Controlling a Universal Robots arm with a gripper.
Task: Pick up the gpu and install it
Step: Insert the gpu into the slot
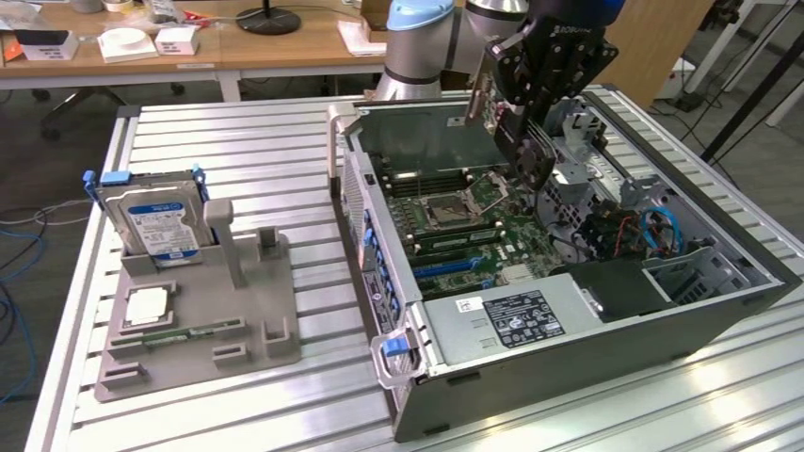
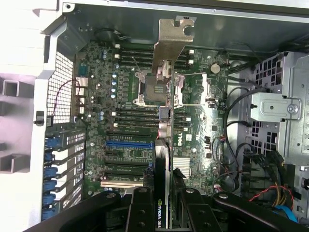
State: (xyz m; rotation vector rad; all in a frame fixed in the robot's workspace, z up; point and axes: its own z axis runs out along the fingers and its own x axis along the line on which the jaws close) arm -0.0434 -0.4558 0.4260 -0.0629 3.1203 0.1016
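Note:
The gpu (image 2: 164, 159) is a thin dark card seen edge-on in the wrist view, with its silver bracket (image 2: 173, 41) at the far end and a green-lettered label near the fingers. My gripper (image 2: 165, 205) is shut on it, one black finger on each side. In the exterior view the gripper (image 1: 522, 132) holds the gpu (image 1: 528, 162) upright, hanging inside the open computer case (image 1: 703, 311) above the motherboard (image 1: 465, 221). The card hovers over the processor socket (image 2: 147, 89) and touches no slot. The blue expansion slot (image 2: 129, 143) lies off to one side of it.
A grey fixture (image 1: 251, 320) on the slatted table, at the exterior view's left, holds a silver hard drive (image 1: 153, 221), a processor chip (image 1: 147, 303) and a memory stick (image 1: 188, 332). Drive cages (image 2: 275, 106), loose cables (image 1: 660, 231) and the power supply (image 1: 509, 318) crowd the case.

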